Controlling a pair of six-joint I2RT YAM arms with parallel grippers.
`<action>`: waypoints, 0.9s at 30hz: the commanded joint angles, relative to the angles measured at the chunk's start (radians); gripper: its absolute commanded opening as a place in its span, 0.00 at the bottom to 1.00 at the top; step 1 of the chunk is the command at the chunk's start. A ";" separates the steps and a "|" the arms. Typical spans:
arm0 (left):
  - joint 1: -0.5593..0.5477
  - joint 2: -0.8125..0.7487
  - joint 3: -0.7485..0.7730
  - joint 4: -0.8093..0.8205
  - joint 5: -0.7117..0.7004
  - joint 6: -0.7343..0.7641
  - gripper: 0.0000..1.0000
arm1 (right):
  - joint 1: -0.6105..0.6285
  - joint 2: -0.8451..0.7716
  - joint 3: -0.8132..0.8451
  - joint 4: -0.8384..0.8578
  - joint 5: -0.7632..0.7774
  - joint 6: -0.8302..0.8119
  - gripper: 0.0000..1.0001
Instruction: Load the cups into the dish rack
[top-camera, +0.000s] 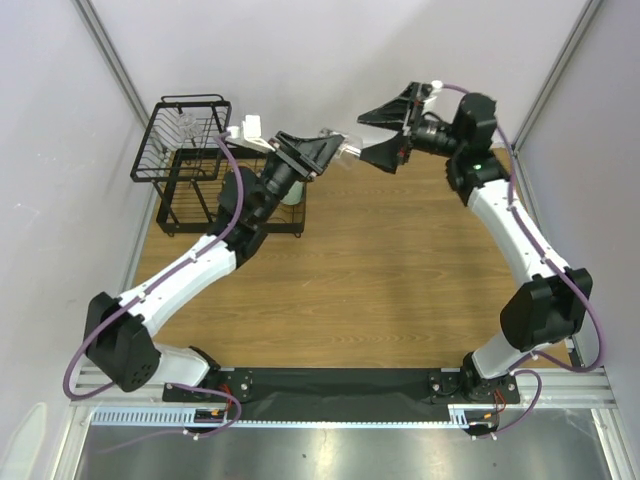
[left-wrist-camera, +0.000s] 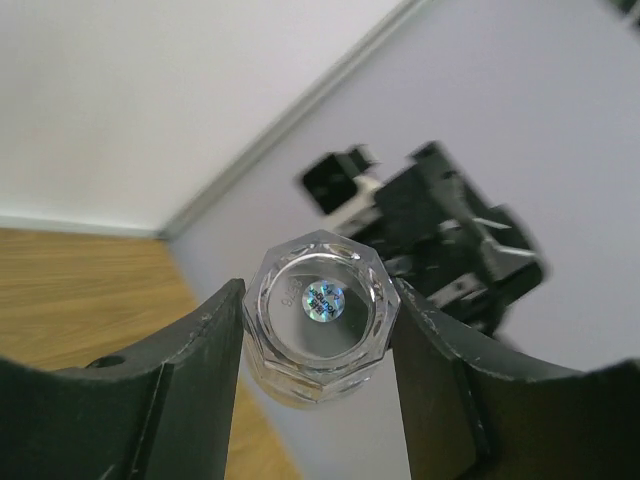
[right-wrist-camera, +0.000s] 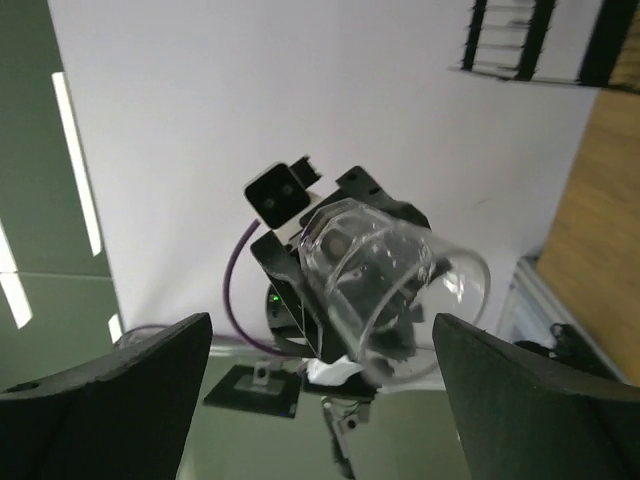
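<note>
While the clear glass cup (left-wrist-camera: 320, 325) hangs in mid-air near the top centre of the overhead view, I read this as a handover between arms. My left gripper (top-camera: 338, 150) has its fingers (left-wrist-camera: 190, 380) pressed against both sides of the cup and holds it. The right gripper (top-camera: 363, 135) is spread wide, its fingers (right-wrist-camera: 110, 390) clear of the glass on either side. The dish rack (top-camera: 180, 140) sits at the upper left, with another clear cup (top-camera: 188, 124) inside. Next, I judge, the right arm should back straight away. The left should then swing its cup over the rack and lower it without clipping the wires.
</note>
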 joint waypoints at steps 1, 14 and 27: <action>0.045 -0.081 0.111 -0.211 -0.002 0.214 0.00 | -0.082 -0.061 0.161 -0.429 -0.027 -0.351 1.00; 0.310 -0.022 0.336 -0.674 -0.397 0.825 0.00 | -0.274 -0.092 0.247 -0.927 -0.035 -0.678 1.00; 0.501 0.128 0.357 -0.583 -0.639 0.842 0.00 | -0.260 -0.038 0.287 -0.935 -0.035 -0.690 1.00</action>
